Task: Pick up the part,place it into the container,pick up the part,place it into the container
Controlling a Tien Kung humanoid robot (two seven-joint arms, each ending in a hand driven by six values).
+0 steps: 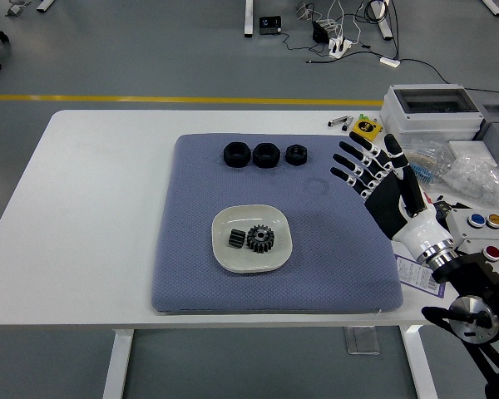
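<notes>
A white dish (252, 238) sits on the blue-grey mat (274, 224) and holds two black gears, a small one (236, 239) and a larger toothed one (260, 239). Three black nut-like parts (264, 155) stand in a row at the mat's far edge. My right hand (368, 170) hovers over the mat's right side, to the right of the row, fingers spread and holding nothing. My left arm is out of view.
A grey box with a clear lid (432, 112), a yellow tape measure (367, 127), plastic bags (474, 174) and a button box (486, 229) crowd the table's right side. The white table (100, 216) lies left of the mat.
</notes>
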